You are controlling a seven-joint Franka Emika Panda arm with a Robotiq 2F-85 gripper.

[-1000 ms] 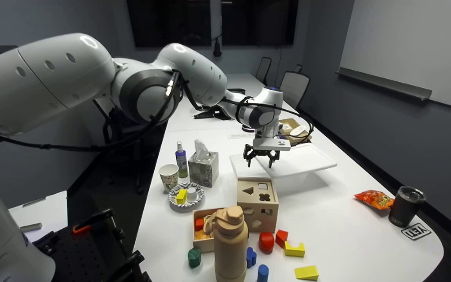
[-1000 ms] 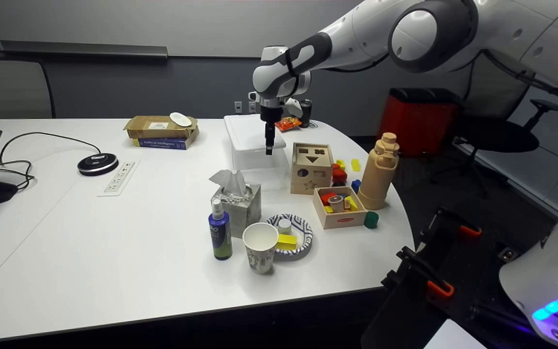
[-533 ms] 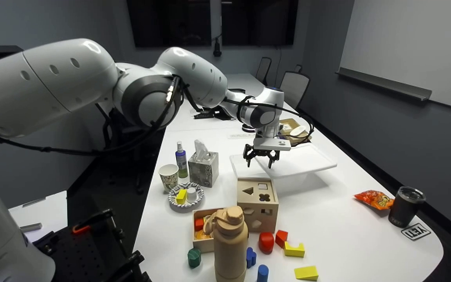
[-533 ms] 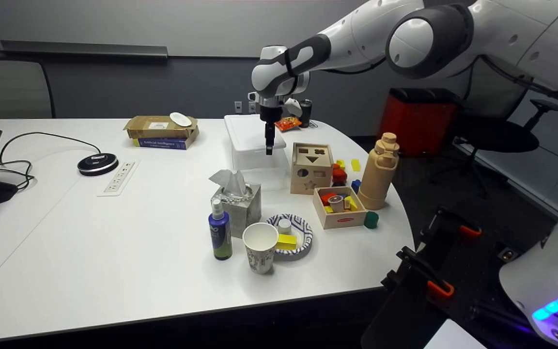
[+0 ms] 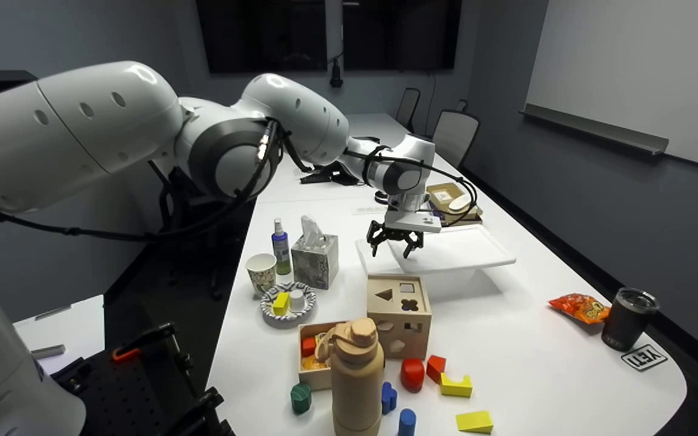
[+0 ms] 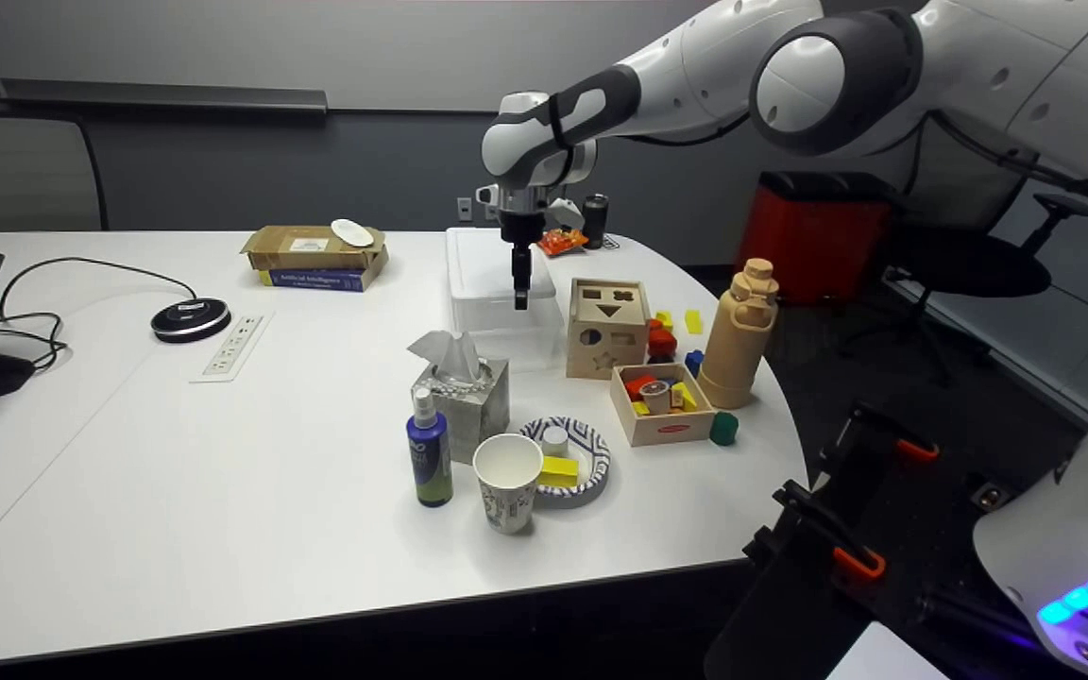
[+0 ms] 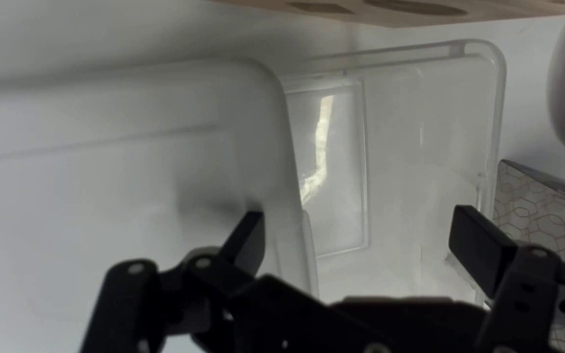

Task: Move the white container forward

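Fingers [image 7: 250, 240] of the gripper [image 7: 365, 233] stand wide apart in the lower half of the wrist view, one left of centre over the edge of the white container [image 7: 115, 191], the other at lower right; whether either touches anything cannot be told. The white container fills the left of that frame, and right of it, across the gap between the fingers, spreads a translucent panel [image 7: 400, 147] with a rounded rim; whether it belongs to the container is unclear. The wooden cube [image 7: 518, 10] crosses the top edge, and the tissue box [image 7: 532, 211] shows at lower right. In an exterior view, the gripper [image 5: 391, 249], just right of the middle, has its fingers splayed at the left end of the white container [image 5: 464, 249], whose flat top spreads right of centre. A spray bottle [image 5: 280, 248] and a paper cup [image 5: 263, 281] stand left of centre, a tan bottle [image 5: 356, 381] at the bottom, and a black tumbler [image 5: 628, 318] beside an orange snack bag [image 5: 579, 306] at the right. In an exterior view, the gripper [image 6: 521, 300] appears side-on at upper centre, its fingers overlapping in front of the white container [image 6: 478, 260]. A patterned plate [image 6: 596, 458] sits below centre, and a cardboard box [image 6: 270, 257] lies on a blue book [image 6: 317, 280] at upper left.
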